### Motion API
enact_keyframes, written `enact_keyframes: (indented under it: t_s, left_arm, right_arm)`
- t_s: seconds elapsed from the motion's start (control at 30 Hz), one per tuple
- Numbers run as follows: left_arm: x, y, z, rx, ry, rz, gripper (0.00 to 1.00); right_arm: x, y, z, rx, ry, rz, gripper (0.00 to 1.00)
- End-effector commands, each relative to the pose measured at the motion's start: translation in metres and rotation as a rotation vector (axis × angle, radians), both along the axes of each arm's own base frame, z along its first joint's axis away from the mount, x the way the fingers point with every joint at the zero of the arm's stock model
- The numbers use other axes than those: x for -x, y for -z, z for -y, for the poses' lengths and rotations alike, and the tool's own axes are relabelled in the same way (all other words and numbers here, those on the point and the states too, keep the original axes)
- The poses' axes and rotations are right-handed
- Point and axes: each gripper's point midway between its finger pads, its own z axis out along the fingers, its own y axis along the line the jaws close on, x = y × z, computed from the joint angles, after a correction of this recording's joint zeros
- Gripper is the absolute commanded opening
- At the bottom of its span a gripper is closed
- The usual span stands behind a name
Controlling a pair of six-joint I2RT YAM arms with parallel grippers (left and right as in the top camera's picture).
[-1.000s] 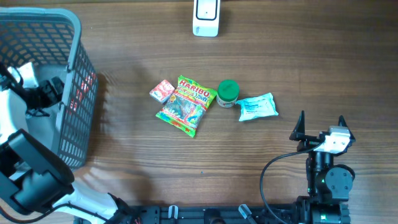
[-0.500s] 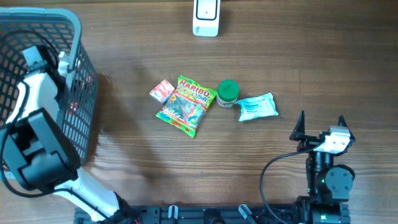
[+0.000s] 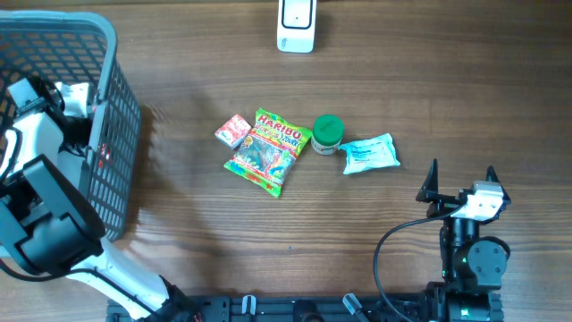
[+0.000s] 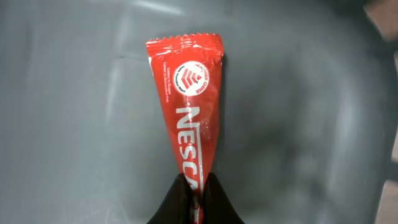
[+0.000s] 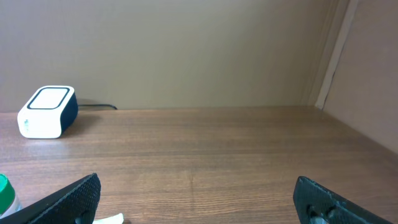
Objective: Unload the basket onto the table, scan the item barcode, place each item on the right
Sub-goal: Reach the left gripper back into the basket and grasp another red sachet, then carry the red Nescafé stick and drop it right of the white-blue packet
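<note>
Left wrist view: the left gripper (image 4: 193, 198) has its dark fingertips pinched tight around the middle of a red Nescafé sachet (image 4: 189, 106). The sachet lies flat on the grey floor of the basket (image 3: 109, 55), its crimped top pointing away from the camera. From overhead, the left arm reaches down inside the basket, close to its right wall. The right gripper (image 3: 460, 186) sits far to the right of the basket with its jaws spread wide and nothing between them.

The white barcode scanner (image 3: 296, 21) stands well to the right of the basket, at the far edge of the table. Also to the basket's right, nearer than the scanner, are a Haribo bag (image 3: 267, 150), a green-lidded jar (image 3: 327, 132) and two smaller packets.

The step in hand looks like lifting the sachet out for scanning. The hold is near the middle, though the sachet may still swing. A slow, straight lift that clears the basket's wall before any sideways travel seems wise. No barcode shows on the printed face in view; it is probably on the underside. That side should be turned toward the scanner's window, and the sachet held taut and steady there. If the pinch slips, it is better to set the sachet down and regrip.
</note>
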Motion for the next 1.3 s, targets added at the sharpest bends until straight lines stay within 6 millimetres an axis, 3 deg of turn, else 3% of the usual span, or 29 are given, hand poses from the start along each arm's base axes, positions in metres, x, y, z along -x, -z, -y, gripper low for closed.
enact_keyframes:
  t_s: [0.0,0.07,0.1,0.17,0.2,0.23,0.3,0.33,0.37,0.43,0.53,0.63,0.73,0.8,0.9,1.0,1.13,1.23,1.27]
  left_arm:
    - [-0.030,-0.078,-0.019,0.051,-0.217,0.183,0.04]
    - [-0.039,-0.178,-0.029,-0.004,-0.291,0.390,0.04]
    - [-0.035,-0.220,-0.025,-0.036,-0.289,0.476,0.04]
    - [-0.018,-0.283,-0.009,-0.085,-0.266,0.606,0.04]
    - [-0.009,-0.305,0.003,-0.095,-0.247,0.646,0.04]
    - [0.004,-0.333,0.037,-0.071,-0.178,0.698,0.04]
    - [0.013,-0.353,0.092,0.003,-0.045,0.738,0.04]
    - [0.015,-0.358,0.136,0.068,0.068,0.740,0.04]
    - [0.015,-0.352,0.182,0.124,0.176,0.707,0.04]
    - [0.015,-0.335,0.247,0.204,0.323,0.644,0.04]
    - [0.018,-0.289,0.376,0.333,0.604,0.507,0.04]
    - [0.027,-0.227,0.485,0.389,0.828,0.382,0.04]
    - [0.047,-0.164,0.572,0.418,0.991,0.311,0.04]
    - [0.055,-0.136,0.614,0.444,1.053,0.319,0.04]
    - [0.052,-0.109,0.661,0.542,1.018,0.353,0.04]
    - [0.046,-0.079,0.685,0.627,0.941,0.336,0.04]
    - [0.043,-0.039,0.689,0.665,0.843,0.244,0.04]
    - [0.057,-0.021,0.692,0.666,0.855,0.182,0.04]
    - [0.061,-0.025,0.698,0.676,0.871,0.197,0.23]
  right_arm:
    - [0.000,-0.001,-0.002,0.005,-0.010,0.007,1.00]
    - [0.000,-0.002,-0.002,0.005,-0.010,0.007,1.00]
    - [0.000,-0.001,-0.002,0.005,-0.010,0.007,1.00]
    - [0.000,-0.001,-0.002,0.005,-0.010,0.007,1.00]
    - [0.000,-0.002,-0.002,0.005,-0.010,0.007,1.00]
    - [0.000,-0.001,-0.002,0.005,-0.010,0.007,1.00]
    - [0.000,-0.002,-0.002,0.005,-0.010,0.007,1.00]
    - [0.000,-0.001,-0.002,0.005,-0.010,0.007,1.00]
    - [0.000,-0.001,-0.002,0.005,-0.010,0.007,0.99]
    - [0.000,-0.001,-0.002,0.005,-0.010,0.007,1.00]
    - [0.000,-0.001,-0.002,0.005,-0.010,0.007,1.00]
    - [0.000,-0.002,-0.002,0.005,-0.010,0.007,1.00]
    - [0.000,-0.002,-0.002,0.005,-0.010,0.007,1.00]
    - [0.000,-0.001,-0.002,0.005,-0.010,0.007,1.00]
    - [0.000,-0.001,-0.002,0.005,-0.010,0.007,1.00]
    - [0.000,-0.001,-0.002,0.006,-0.010,0.007,1.00]
    - [0.000,-0.002,-0.002,0.005,-0.010,0.007,1.00]
    - [0.000,-0.001,-0.002,0.005,-0.010,0.007,1.00]
    - [0.000,-0.002,-0.002,0.005,-0.010,0.007,1.00]
